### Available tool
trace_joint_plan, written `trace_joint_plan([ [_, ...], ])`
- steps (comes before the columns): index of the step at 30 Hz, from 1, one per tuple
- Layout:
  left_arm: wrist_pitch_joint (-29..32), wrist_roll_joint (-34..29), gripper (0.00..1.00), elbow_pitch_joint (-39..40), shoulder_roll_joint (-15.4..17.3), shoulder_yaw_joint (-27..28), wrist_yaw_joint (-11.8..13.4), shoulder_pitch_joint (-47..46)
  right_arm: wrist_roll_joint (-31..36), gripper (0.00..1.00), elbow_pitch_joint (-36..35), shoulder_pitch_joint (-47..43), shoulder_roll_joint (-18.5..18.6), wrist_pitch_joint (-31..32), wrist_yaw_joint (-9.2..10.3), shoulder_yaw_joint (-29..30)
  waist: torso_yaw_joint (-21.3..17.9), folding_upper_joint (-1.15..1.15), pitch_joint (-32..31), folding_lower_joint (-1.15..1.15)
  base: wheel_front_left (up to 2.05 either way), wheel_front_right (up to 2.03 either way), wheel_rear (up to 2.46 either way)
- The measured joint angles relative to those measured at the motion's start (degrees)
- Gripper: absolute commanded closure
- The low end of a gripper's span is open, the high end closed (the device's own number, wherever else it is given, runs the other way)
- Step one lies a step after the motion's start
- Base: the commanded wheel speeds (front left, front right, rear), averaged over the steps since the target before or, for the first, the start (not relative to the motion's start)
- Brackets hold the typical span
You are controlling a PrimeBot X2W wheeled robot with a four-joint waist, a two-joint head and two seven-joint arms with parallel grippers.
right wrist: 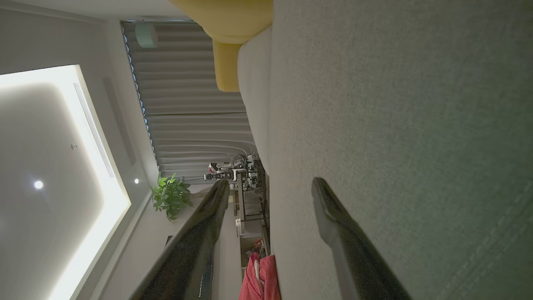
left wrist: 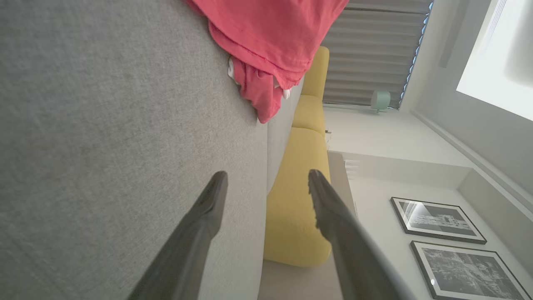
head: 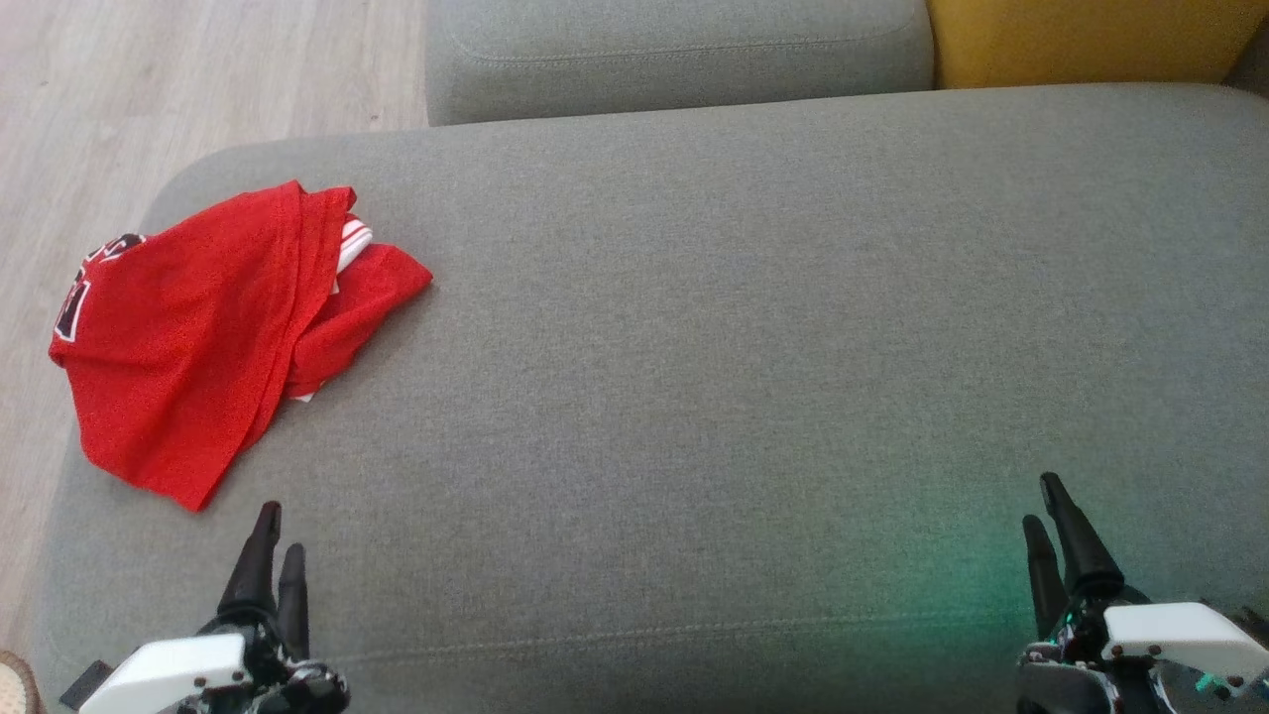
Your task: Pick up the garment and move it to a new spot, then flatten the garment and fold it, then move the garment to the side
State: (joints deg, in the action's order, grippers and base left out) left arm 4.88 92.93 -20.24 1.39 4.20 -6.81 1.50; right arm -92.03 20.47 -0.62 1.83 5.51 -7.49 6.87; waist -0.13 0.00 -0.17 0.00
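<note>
My jaws stood apart, empty. The red jersey (head: 188, 337) lay just ahead of my left gripper (head: 281, 528) (far from the right gripper (head: 1040, 499)); pinching its near corner seemed soundest.

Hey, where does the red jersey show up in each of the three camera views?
Head view: red jersey at left, on the grey seat.
Left wrist view: red jersey at top centre.
Right wrist view: red jersey at bottom edge, centre.
Shared landmark: the yellow cushion.
</note>
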Motion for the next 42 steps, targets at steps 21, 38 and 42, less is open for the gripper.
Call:
trace_joint_plan([
  [21, -3.58, -8.11, 0.0, 4.76, 0.04, 2.08, -0.02, 0.02, 18.53, 0.0, -7.46, 0.19, 0.01, -3.7, 0.0, 1.05, -0.07, 0.0, -0.56, 0.0, 0.0, 0.0, 0.0],
  [38, -6.12, -28.11, 0.0, 14.83, 0.1, -0.68, 1.36, -0.06, 40.25, 0.0, -16.08, 1.33, 0.03, -6.58, 0.0, -3.9, 0.07, 0.0, -0.74, 0.0, 0.0, 0.0, 0.0],
  [42, -7.08, -35.11, 0.0, 16.35, 0.16, -3.57, 2.25, 0.23, 43.58, 0.0, -16.67, 1.27, 0.05, -7.26, 0.0, -4.25, 0.06, 0.0, -0.97, 0.0, 0.0, 0.0, 0.0],
])
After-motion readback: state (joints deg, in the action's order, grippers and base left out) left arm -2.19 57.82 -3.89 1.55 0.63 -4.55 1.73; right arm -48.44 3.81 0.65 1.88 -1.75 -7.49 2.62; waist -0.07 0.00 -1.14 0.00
